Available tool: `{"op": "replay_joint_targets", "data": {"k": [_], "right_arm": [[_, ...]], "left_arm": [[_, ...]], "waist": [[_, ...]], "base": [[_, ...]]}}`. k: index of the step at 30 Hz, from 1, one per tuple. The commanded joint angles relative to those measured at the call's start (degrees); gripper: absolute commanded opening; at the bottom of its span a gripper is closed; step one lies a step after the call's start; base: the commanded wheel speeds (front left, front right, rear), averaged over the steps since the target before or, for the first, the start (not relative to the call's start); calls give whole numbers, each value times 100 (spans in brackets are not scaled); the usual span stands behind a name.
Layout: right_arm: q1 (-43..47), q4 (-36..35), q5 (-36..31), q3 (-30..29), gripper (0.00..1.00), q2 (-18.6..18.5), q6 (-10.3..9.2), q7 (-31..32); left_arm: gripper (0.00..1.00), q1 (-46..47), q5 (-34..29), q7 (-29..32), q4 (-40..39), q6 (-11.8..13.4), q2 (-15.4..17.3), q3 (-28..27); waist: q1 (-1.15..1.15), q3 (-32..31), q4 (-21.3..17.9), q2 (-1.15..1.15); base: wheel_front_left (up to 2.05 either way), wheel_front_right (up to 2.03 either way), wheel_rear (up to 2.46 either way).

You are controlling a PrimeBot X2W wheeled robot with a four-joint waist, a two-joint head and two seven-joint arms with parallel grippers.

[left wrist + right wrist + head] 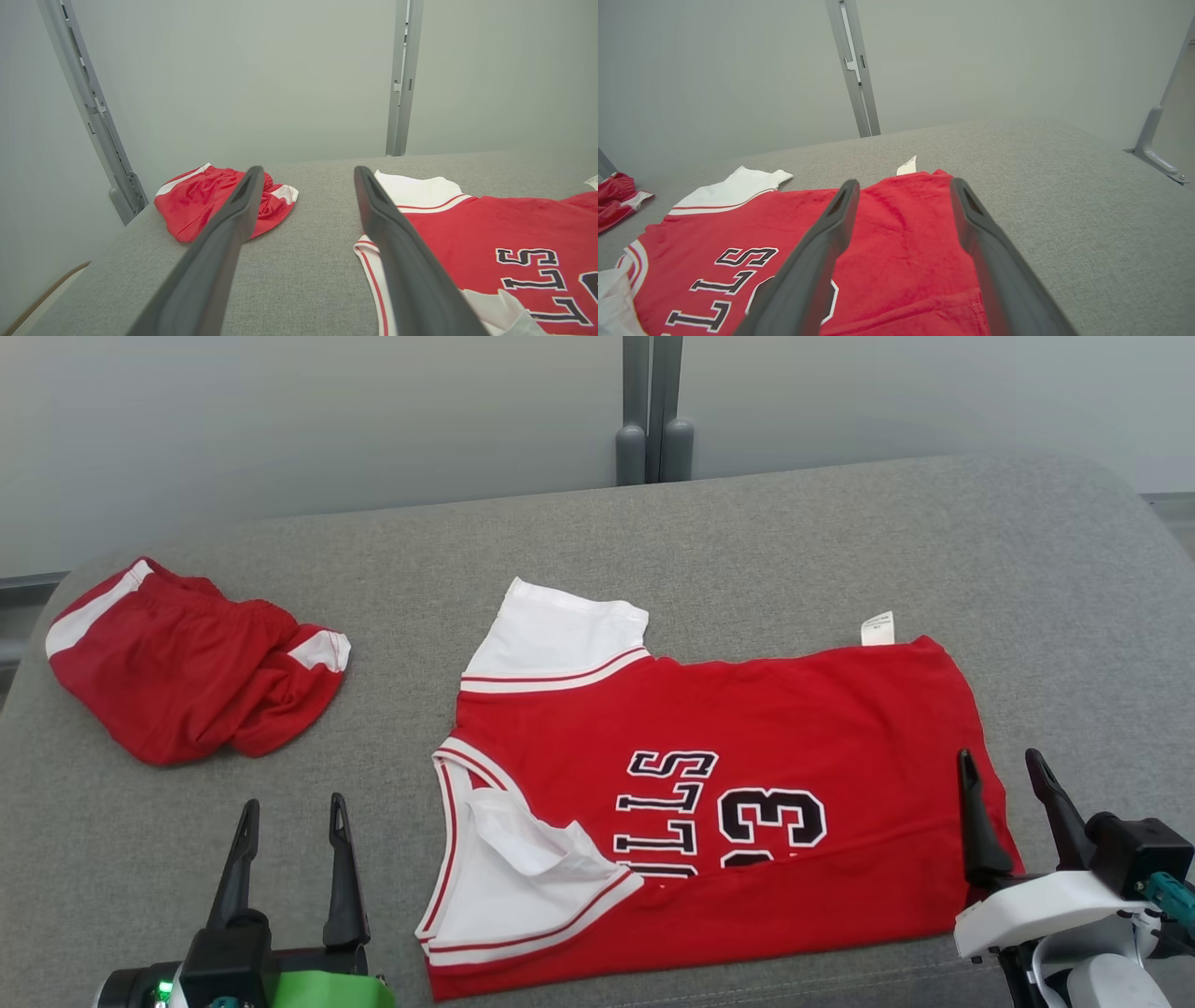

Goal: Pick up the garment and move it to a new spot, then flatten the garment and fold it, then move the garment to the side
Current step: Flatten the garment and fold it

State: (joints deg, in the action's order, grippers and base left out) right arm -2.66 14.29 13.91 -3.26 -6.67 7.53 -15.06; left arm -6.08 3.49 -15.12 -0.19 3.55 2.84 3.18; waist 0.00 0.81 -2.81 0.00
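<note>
A red jersey (747, 737) with white sleeves and black lettering lies spread sideways on the grey table (840, 541), collar to the left, hem to the right; its near sleeve is folded over the chest. It also appears as the jersey (514, 233) and the jersey (896, 233). My left gripper (291, 812) stands open over bare table, left of the collar. My right gripper (1004, 767) is open above the jersey's hem edge. Both hold nothing.
Crumpled red shorts (187, 663) with white stripes lie at the table's left; the shorts (219, 200) sit ahead of my left fingers. A white tag (878, 628) sticks out at the jersey's far edge. A grey wall with a post (653, 411) stands behind.
</note>
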Motion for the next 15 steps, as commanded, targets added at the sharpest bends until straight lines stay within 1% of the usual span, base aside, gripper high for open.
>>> {"op": "replay_joint_targets", "data": {"k": [1, 4, 8, 15], "right_arm": [[66, -51, -22, -28, 100, 13, -8, -25], [44, -41, -48, 3, 100, 41, -8, -25], [-114, -19, -61, 77, 100, 37, -8, -25], [-384, 60, -36, 260, 100, 89, -8, -25]], "left_arm": [[100, 41, -40, 4, 41, -20, 12, 2], [100, 217, -87, 3, 118, -145, 34, 32], [100, 543, -203, 3, 179, -337, 156, 129], [100, 1405, -264, 4, 652, -732, 417, 299]], "waist": [[0, 20, 1, 0], [0, 80, -18, 0], [0, 158, -115, 0], [0, 386, -429, 0]], "base": [[0, 0, 0], [0, 0, 0], [0, 0, 0], [0, 0, 0]]}}
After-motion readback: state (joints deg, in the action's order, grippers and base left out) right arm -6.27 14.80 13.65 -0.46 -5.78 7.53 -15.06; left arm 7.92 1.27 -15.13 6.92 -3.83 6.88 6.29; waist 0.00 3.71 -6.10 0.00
